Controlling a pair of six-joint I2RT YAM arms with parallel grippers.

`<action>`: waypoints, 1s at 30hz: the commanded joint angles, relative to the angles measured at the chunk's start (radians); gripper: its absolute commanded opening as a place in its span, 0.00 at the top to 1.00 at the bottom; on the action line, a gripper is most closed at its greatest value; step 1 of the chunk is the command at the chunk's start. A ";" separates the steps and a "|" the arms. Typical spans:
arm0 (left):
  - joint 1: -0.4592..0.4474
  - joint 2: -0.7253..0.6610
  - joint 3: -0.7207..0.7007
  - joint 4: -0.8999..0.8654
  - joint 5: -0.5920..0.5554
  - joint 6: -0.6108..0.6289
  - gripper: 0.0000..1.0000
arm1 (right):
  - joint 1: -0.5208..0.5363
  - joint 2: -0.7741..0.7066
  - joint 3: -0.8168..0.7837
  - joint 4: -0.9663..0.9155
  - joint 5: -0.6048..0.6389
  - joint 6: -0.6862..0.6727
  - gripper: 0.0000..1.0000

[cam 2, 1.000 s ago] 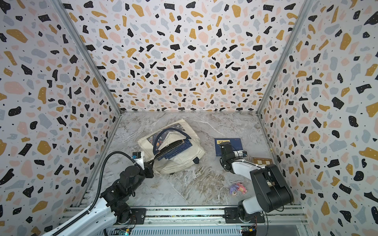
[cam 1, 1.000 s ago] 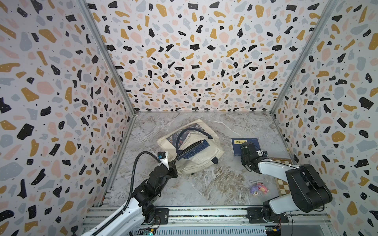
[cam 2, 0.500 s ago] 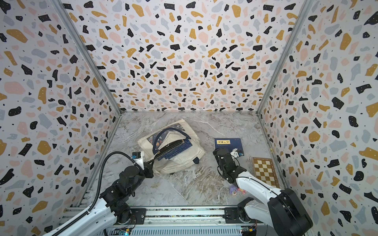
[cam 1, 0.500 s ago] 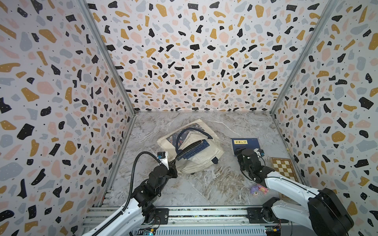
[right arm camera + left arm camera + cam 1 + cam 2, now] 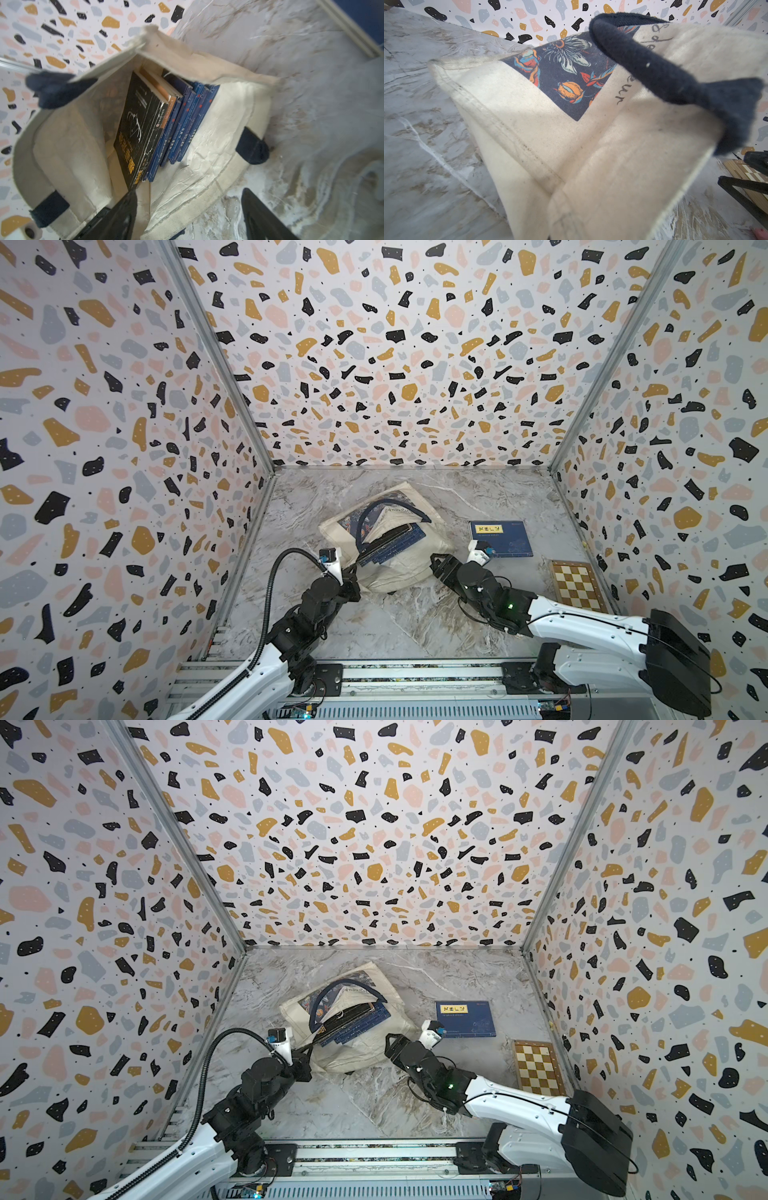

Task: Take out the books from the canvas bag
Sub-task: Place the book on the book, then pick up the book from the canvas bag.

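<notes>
Over on the left of the marble table, the left fingers are found pinched tight on the near corner of the canvas bag. In the left wrist view the cream cloth is seen running right up under the camera, with a navy strap handle draped across the printed panel. In both top views the bag is seen lying on its side around the middle of the table, with its upper flap raised so the mouth gapes toward the right arm. Inside, the books are stacked flat with their ends showing at the opening. In the right wrist view a black-covered book with yellow lettering is made out lying against several navy books. Moving right, the right fingers are spread wide with nothing between them, brought up just at the bag's mouth. One finger is placed at the canvas rim below the black cover, though whether cloth is touched cannot be told. Further right, a lone navy volume with a yellow label is already out, laid flat on the table well apart from the bag and just beyond the right wrist. At the far right, a checkered board in brown and cream is seen lying flat near the side wall.
</notes>
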 commanded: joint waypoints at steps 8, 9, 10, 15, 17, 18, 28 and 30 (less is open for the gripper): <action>-0.001 -0.023 0.003 0.059 0.014 0.009 1.00 | 0.039 0.311 0.302 0.068 -0.121 -0.149 0.25; -0.001 -0.025 0.003 0.059 0.012 0.010 1.00 | 0.038 0.334 0.318 0.072 -0.124 -0.153 0.26; -0.001 -0.027 0.002 0.056 0.009 0.009 1.00 | 0.040 0.359 0.336 0.074 -0.124 -0.157 0.26; -0.001 -0.032 0.003 0.051 0.000 0.012 1.00 | 0.021 0.464 0.417 0.068 -0.141 -0.182 0.30; -0.001 -0.035 0.003 0.050 -0.002 0.009 1.00 | 0.007 0.503 0.441 0.068 -0.170 -0.184 0.32; -0.001 -0.037 0.003 0.048 -0.002 0.010 1.00 | -0.001 0.523 0.455 0.073 -0.184 -0.191 0.32; -0.001 -0.034 0.001 0.051 -0.003 0.009 1.00 | -0.064 0.652 0.547 0.098 -0.259 -0.237 0.45; -0.001 -0.030 0.004 0.053 -0.004 0.012 1.00 | -0.072 0.667 0.565 0.089 -0.262 -0.243 0.47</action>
